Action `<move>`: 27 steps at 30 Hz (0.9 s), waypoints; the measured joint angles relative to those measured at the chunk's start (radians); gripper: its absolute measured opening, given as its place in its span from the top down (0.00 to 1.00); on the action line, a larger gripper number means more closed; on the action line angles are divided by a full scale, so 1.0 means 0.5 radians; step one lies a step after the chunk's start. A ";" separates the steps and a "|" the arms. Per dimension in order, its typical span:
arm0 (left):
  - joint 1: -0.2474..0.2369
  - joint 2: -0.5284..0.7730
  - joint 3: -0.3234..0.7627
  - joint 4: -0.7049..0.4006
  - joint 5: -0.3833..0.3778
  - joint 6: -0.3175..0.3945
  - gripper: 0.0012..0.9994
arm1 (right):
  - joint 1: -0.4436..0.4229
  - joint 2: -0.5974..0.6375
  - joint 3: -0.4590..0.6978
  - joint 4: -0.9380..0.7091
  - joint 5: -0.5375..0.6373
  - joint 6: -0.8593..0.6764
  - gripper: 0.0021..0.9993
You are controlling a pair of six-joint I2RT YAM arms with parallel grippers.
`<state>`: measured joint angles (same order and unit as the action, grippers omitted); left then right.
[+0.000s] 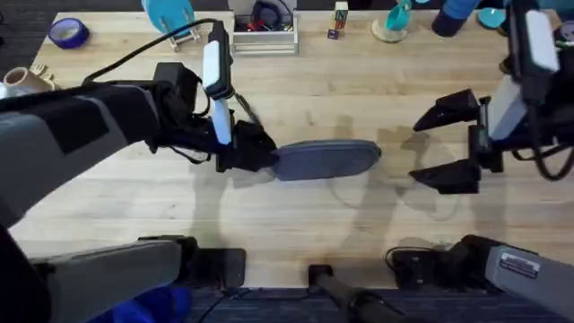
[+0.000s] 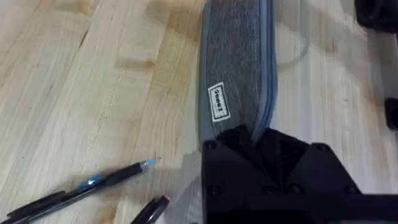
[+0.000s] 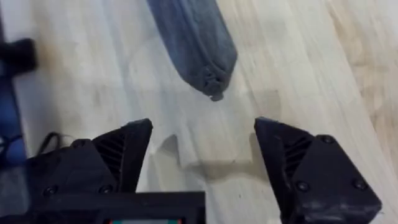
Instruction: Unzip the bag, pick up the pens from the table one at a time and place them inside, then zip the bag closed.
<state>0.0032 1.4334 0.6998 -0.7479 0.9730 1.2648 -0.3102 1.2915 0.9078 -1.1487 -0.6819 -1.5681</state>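
**Clerk:** Item one, the bag?

**Operator:** One bag (image 1: 325, 160), grey-blue, held up lengthwise over the middle of the table (image 1: 296, 224). I see the zipper line along its edge running shut in the left wrist view, so I judge the unzipping not yet done. A small white label (image 2: 218, 102) sits on its side.

**Clerk:** Who has it?

**Operator:** My left gripper (image 1: 254, 152) is at the bag's left end. In the wrist view its fingers (image 2: 245, 144) are drawn together over that end, apparently pinching the fabric. I judge it is there as an anchor, so the bag stays put when the zipper is pulled.

**Clerk:** And the right?

**Operator:** Right gripper (image 1: 435, 144), one, fingers spread wide, holding nothing. It sits a little apart from the bag's right end, and lines up with the little nub (image 3: 215, 96) there, which I take for the zipper pull, though I cannot be sure.

**Clerk:** Pens?

**Operator:** Two pens, both on the table beside the left gripper, outside the bag: one with a blue tip (image 2: 87, 185), one with a reddish tip (image 2: 151, 211), only partly showing.

**Clerk:** Sundries?

**Operator:** A tape roll (image 1: 67, 33) and a small rack (image 1: 264, 34) along the far edge, well apart.
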 joint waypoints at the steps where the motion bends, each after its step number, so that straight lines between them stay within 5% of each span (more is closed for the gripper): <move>1: 0.000 0.000 0.000 0.000 0.000 0.000 0.96 | 0.008 0.000 -0.029 0.058 0.000 0.021 0.00; 12: 0.000 0.000 0.000 0.000 0.000 0.000 0.96 | 0.319 0.000 -0.234 0.573 0.001 0.248 0.00; 27: 0.000 0.000 0.000 0.000 0.000 0.000 0.96 | 0.387 0.289 -0.257 0.783 0.002 0.319 0.00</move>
<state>0.0032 1.4334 0.6998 -0.7479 0.9730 1.2648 -0.1167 1.4361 0.7795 -0.7570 -0.6811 -1.4086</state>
